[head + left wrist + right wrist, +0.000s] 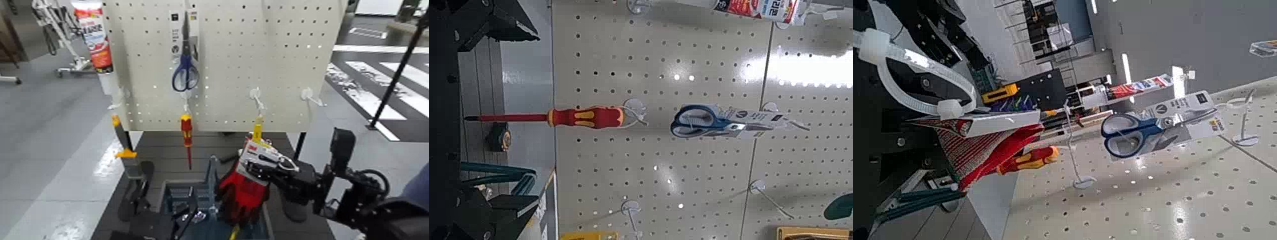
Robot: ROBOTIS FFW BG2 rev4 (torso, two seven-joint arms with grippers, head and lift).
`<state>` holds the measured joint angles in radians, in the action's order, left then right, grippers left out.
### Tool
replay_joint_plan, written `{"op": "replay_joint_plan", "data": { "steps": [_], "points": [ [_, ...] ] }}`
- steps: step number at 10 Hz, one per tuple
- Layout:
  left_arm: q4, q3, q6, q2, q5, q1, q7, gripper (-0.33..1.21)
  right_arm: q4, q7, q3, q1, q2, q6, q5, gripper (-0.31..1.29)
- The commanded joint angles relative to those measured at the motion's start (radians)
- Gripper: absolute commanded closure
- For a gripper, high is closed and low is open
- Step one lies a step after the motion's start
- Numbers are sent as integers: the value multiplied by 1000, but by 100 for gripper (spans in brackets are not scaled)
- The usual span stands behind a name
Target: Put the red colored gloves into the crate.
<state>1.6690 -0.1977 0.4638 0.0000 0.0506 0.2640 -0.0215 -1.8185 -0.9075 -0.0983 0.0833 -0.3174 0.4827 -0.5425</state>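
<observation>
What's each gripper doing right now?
Left gripper: open, empty, left of the crate's middle.
Right gripper: closed on the red gloves' card, over the crate.

We see a red and yellow screwdriver [587, 118] hanging from a hook on the perforated board [704, 60], its shaft reaching past the board's edge. Near it we see blue-handled scissors [699, 121] on a card, and more hooks [632, 207]. Dark gripper parts [489, 25] stand apart from the screwdriver, beside part of the crate [504, 172].
</observation>
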Motion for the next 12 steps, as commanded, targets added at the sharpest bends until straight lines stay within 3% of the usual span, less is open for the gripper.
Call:
{"op": "replay_joint_plan", "data": {
  "steps": [1,6,12],
  "points": [
    [-2,-5,-2,-49,0,-2,-2,14,64,-10,-46,21,12,-39,-5,106],
    [-3,-5,-4,-51,-2,-3,-3,14,173,-28,-97,55,23,-93,18,106],
    [-3,-3,-4,-49,-2,-3,-3,14,217,-34,-100,62,18,-98,65,106]
  ]
}}
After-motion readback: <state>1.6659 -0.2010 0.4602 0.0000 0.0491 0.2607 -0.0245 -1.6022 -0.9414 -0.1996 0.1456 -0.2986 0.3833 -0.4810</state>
